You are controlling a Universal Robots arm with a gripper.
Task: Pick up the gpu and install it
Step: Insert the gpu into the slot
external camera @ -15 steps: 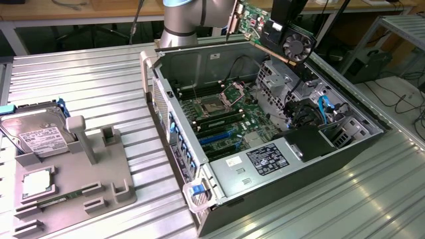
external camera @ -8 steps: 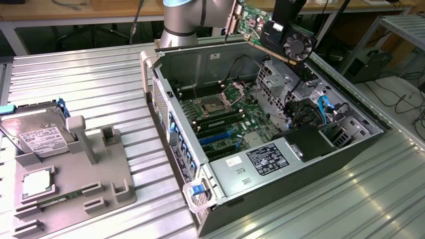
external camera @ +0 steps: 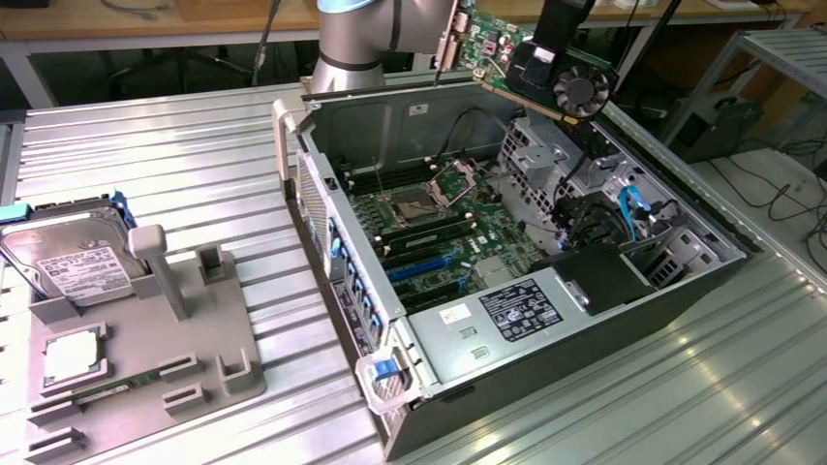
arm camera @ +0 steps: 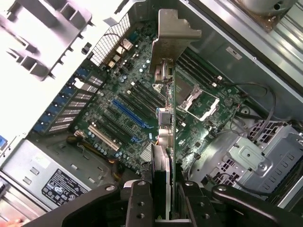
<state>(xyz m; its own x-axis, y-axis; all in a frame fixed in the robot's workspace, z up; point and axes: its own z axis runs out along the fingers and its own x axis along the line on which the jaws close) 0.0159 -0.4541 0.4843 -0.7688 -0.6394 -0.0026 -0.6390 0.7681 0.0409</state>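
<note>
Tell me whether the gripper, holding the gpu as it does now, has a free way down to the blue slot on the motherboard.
Probably yes. The gripper holds the gpu above the open case, and the blue slot lies bare on the motherboard, with nothing over it. The loose cables run off to one side.

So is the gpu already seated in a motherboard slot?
No, the gpu hangs in the gripper above the open computer case, clear of the motherboard.

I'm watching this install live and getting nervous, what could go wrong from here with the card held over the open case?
1. The gpu is pinched by one edge in the hand; it could shift or slip.
2. It hangs above the open computer case, so a drop might land on the motherboard.
3. A tilted card could miss the blue slot.
</note>
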